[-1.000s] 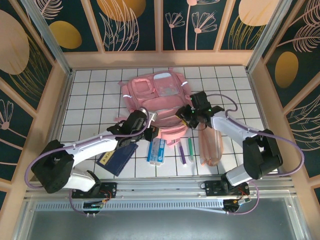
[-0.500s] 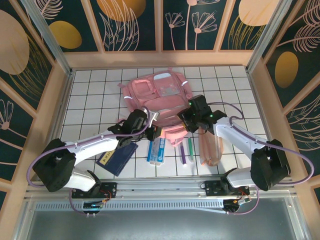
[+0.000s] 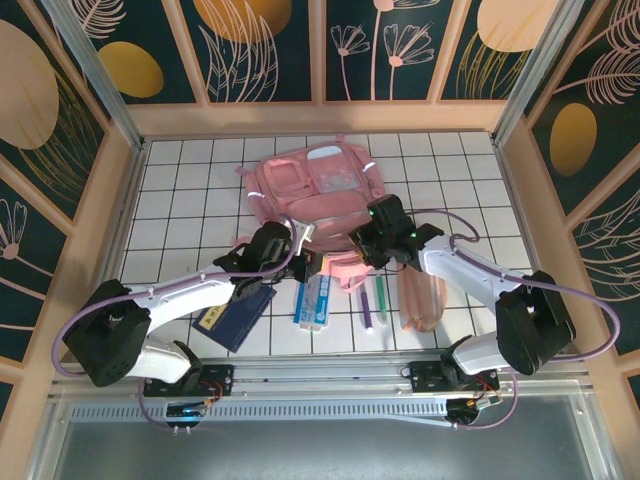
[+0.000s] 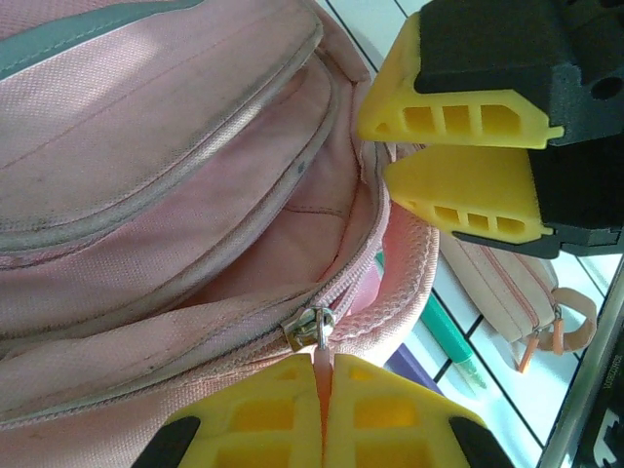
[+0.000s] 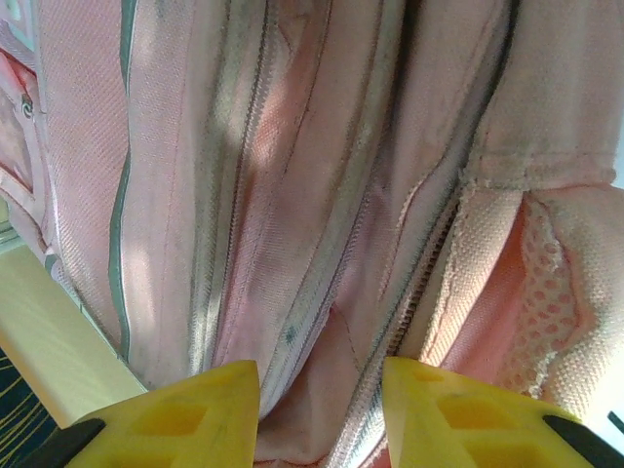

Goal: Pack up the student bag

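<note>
The student bag (image 3: pixel 310 185), a big pink backpack, lies at the table's middle with its opening toward the arms. My left gripper (image 3: pixel 310 265) sits at the opening's near left. In the left wrist view this gripper (image 4: pixel 325 366) is shut on the pink pull tab of the metal zipper slider (image 4: pixel 314 330), and the zip gapes above it. My right gripper (image 3: pixel 362 245) is at the opening's right end. In the right wrist view its jaws (image 5: pixel 320 375) stand apart astride the bag's (image 5: pixel 292 195) zipper rim, fabric between them. Its yellow fingers (image 4: pixel 458 190) show in the left wrist view.
Near the front edge lie a dark blue booklet (image 3: pixel 235 315), a blue-white box (image 3: pixel 313 300), a purple pen (image 3: pixel 365 305), a green pen (image 3: pixel 381 297) and a peach-pink pencil pouch (image 3: pixel 422 295). Wooden walls ring the tiled table.
My right gripper has moved slightly left onto the bag's opening rim, and its jaws have narrowed a little. The left gripper keeps its hold on the pull tab.
</note>
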